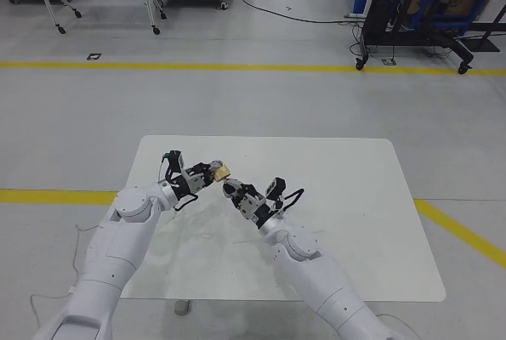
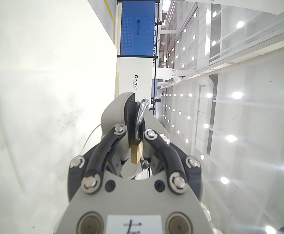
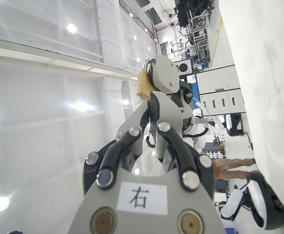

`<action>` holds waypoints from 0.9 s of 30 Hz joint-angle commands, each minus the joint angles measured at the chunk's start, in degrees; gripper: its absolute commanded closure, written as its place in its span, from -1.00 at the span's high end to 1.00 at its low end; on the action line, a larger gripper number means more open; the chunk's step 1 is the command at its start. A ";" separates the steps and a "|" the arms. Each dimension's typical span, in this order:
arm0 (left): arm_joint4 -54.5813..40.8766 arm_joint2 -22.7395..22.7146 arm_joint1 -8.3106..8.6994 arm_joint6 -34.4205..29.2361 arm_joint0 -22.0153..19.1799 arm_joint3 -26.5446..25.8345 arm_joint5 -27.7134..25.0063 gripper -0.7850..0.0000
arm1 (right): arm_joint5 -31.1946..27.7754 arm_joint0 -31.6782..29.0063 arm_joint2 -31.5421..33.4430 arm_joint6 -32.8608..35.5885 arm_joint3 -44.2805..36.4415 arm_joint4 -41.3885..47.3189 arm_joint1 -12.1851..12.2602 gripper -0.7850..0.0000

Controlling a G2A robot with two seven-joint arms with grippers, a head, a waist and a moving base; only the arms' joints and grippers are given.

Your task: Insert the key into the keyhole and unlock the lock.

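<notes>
Pale grey floor crossed by yellow lines surrounds the white rectangular bench (image 1: 346,246). Your left gripper (image 2: 137,110) is clamped on the silver shackle (image 2: 142,103) of the small brass padlock (image 2: 136,153) and holds it in the air above the bench, left of centre. Its brass body points toward the other arm. Your right gripper (image 3: 153,98) has its fingers pressed together, with the tip right at the padlock's lower corner. You cannot make out the key between them.
</notes>
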 commanded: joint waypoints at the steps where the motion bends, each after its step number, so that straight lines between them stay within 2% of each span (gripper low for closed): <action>1: 0.47 0.07 0.01 -0.09 -0.10 0.00 -1.16 -1.00 | 1.94 0.20 0.64 3.08 0.84 5.34 -0.18 -1.00; 4: 1.28 0.12 0.05 0.11 -0.11 -0.17 -2.62 -1.00 | 5.09 0.85 1.82 8.65 2.84 12.39 -0.35 -1.00; 9: 2.33 0.06 0.19 -0.58 -0.02 -0.60 -5.11 -1.00 | 8.24 2.19 3.24 13.77 6.94 18.69 -0.54 -1.00; 12: 2.51 -0.05 0.25 -0.64 0.05 -0.61 -5.96 -1.00 | 8.49 3.04 3.50 15.29 8.85 19.63 -0.64 -1.00; 16: 2.58 -0.20 0.30 -0.56 0.05 -0.59 -6.57 -1.00 | 5.88 3.67 3.20 14.54 9.48 16.76 -0.67 -1.00; 17: 2.64 -0.23 0.32 -0.52 0.04 -0.59 -6.65 -1.00 | 5.27 3.68 3.11 14.41 9.34 15.96 -0.64 -0.76; 19: 2.65 -0.29 0.34 -0.43 0.06 -0.56 -6.85 -1.00 | 3.33 3.51 2.97 13.86 8.68 13.47 -0.52 -0.11; 21: 2.62 -0.31 0.36 -0.39 0.04 -0.35 -6.42 -1.00 | 0.44 3.23 3.01 11.82 7.80 9.44 -0.27 0.72; 22: 2.52 -0.25 0.35 -0.54 -0.03 -0.23 -5.99 -1.00 | -1.27 2.96 2.93 10.26 7.03 6.72 -0.12 1.00; 25: 2.60 0.14 0.30 -0.95 -0.39 0.21 -4.74 -1.00 | -6.65 1.23 3.39 3.40 3.40 -3.95 0.65 1.00; 27: 2.69 0.53 0.25 -1.46 -0.60 0.55 -3.82 -1.00 | -7.96 -0.37 4.24 1.65 0.48 -7.28 1.14 1.00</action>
